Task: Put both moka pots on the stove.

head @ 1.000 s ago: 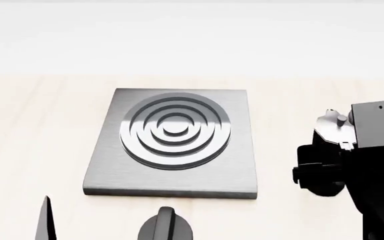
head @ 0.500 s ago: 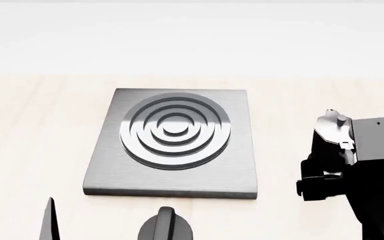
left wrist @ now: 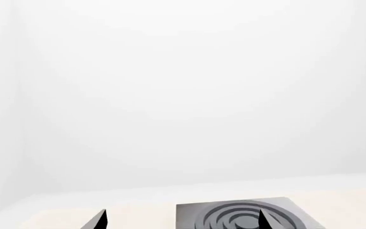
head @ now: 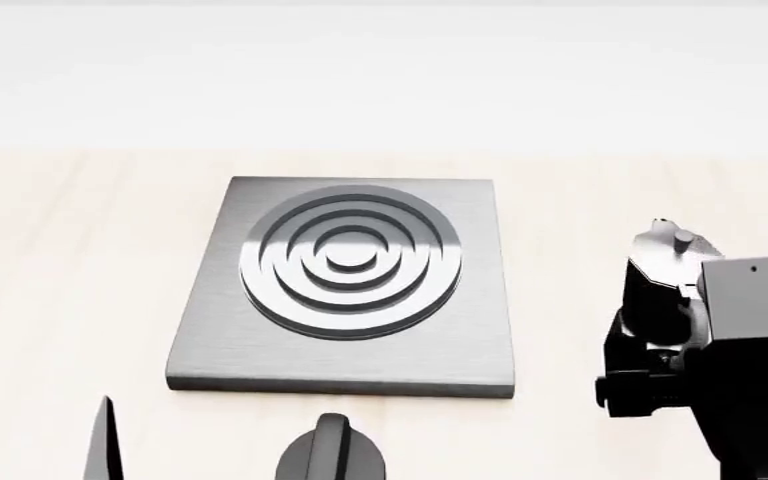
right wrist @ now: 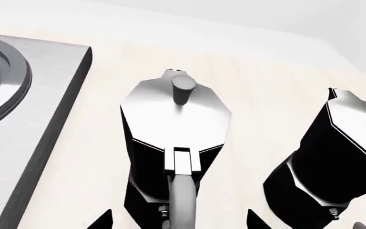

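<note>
A pale wooden table (head: 64, 250) under a blank white backdrop carries the stove (head: 348, 285), a square grey plate with raised rings, lying flat and bare near the middle of the head view. Neither pot stands on it yet.

Both moka pots sit on the table to the right of the stove. The nearer moka pot (right wrist: 173, 143) stands upright just beside the plate's edge, its handle turned toward the right gripper (right wrist: 179, 220), whose two fingertips show apart, one on either side of the handle and lower body. That alignment seems chosen so the fingers can close around the handle or waist. No contact is visible, so the pot appears not yet held. The second moka pot (right wrist: 335, 157) stands close beside the first, apart from it, farther from the stove.

In the head view the right arm hides most of the near pot; only its silvery lid and knob show clearly.

The left gripper (left wrist: 181, 220) hangs apart, holding nothing, its tips framing the stove from the near side, seemingly waiting. A round black knob (head: 331, 455) sits in front of the stove.
</note>
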### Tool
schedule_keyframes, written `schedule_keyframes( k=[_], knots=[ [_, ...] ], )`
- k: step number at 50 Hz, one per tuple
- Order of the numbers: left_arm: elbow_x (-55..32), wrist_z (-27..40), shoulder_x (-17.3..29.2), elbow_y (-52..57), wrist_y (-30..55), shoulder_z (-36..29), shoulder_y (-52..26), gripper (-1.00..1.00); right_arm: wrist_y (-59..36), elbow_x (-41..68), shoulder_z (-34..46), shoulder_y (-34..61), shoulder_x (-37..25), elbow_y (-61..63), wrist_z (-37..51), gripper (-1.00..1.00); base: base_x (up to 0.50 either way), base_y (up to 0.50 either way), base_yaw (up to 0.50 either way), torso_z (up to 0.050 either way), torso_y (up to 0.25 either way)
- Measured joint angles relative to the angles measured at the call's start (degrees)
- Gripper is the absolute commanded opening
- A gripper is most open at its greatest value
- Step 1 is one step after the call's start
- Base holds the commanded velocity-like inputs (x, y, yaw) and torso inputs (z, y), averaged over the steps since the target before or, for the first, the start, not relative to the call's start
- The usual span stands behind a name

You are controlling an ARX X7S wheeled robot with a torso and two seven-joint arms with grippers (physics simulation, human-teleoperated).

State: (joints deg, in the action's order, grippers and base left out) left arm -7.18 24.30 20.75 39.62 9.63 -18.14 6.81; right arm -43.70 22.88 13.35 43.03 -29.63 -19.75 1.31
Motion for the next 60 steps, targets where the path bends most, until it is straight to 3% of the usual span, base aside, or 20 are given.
schedule_keyframes(
  k=[10, 11, 38, 60],
  knots=[
    [0.1, 0.1, 0.1, -0.2, -0.2, -0.3, 0.0, 1.00, 1.4, -0.5, 0.4, -0.1, 0.5, -2.1, -0.2, 1.00, 0.00, 0.00, 0.00, 0.000, 0.000],
    [0.1, 0.1, 0.1, -0.3, -0.2, -0.3, 0.0, 1.00, 1.5, -0.6, 0.4, -0.1, 0.5, -2.2, -0.1, -1.00, 0.00, 0.00, 0.00, 0.000, 0.000],
    [0.0, 0.4, 0.5, -0.5, -0.3, -0.8, -0.3, 1.00, 1.4, 1.8, 0.5, -1.0, 0.4, 0.6, 0.4, -1.00, 0.00, 0.00, 0.00, 0.000, 0.000],
    [-0.2, 0.8, 0.8, -0.3, -0.2, -1.1, -0.3, 1.00, -1.3, 3.9, -2.6, -2.1, -0.6, 12.8, 4.0, -1.00, 0.00, 0.00, 0.00, 0.000, 0.001]
  ],
)
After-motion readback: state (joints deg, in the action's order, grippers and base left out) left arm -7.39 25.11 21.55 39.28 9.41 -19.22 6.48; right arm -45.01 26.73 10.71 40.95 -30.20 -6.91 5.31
